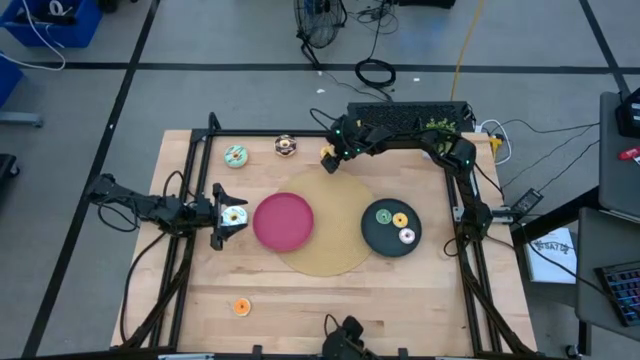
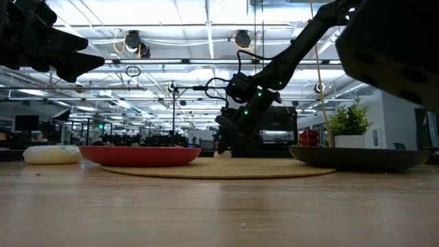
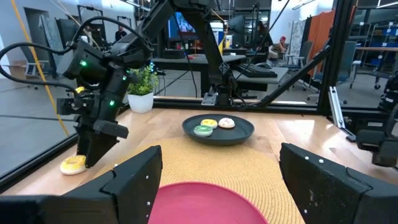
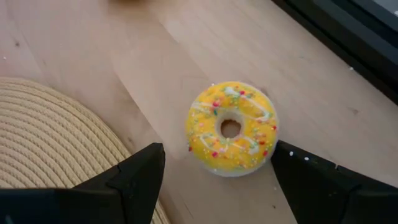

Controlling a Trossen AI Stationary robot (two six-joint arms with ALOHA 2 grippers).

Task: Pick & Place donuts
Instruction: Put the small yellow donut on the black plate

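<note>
**Two robot arms over a wooden table scattered with toy donuts**

On the left of the wooden table (image 1: pixel 330 300), the left gripper (image 1: pixel 226 216) hovers with its fingers spread apart, high above a white-iced donut (image 1: pixel 234 215) that lies on the wood just beside a round pink plate (image 1: pixel 283 221). The fingers do not touch that donut. An orange donut (image 1: pixel 241 307) lies alone near the front edge, well apart from everything else. Toward the back edge sit a teal donut (image 1: pixel 235 155) and, to its right, a chocolate-brown donut (image 1: pixel 286 146).

The pink plate rests on the left part of a round woven mat (image 1: pixel 335 250) in the middle of the table. At the back, just off the mat's edge, the right gripper (image 4: pixel 214 180) is lowered over a yellow donut (image 4: pixel 231 127) with sprinkles; its fingers stand wide, one on each side of the donut, not pinching it.

On the right, a round black plate (image 1: pixel 375 238) overlaps the mat's right edge and holds three donuts: green (image 1: pixel 383 215), yellow-orange (image 1: pixel 400 219) and pale pink (image 1: pixel 406 236).
</note>
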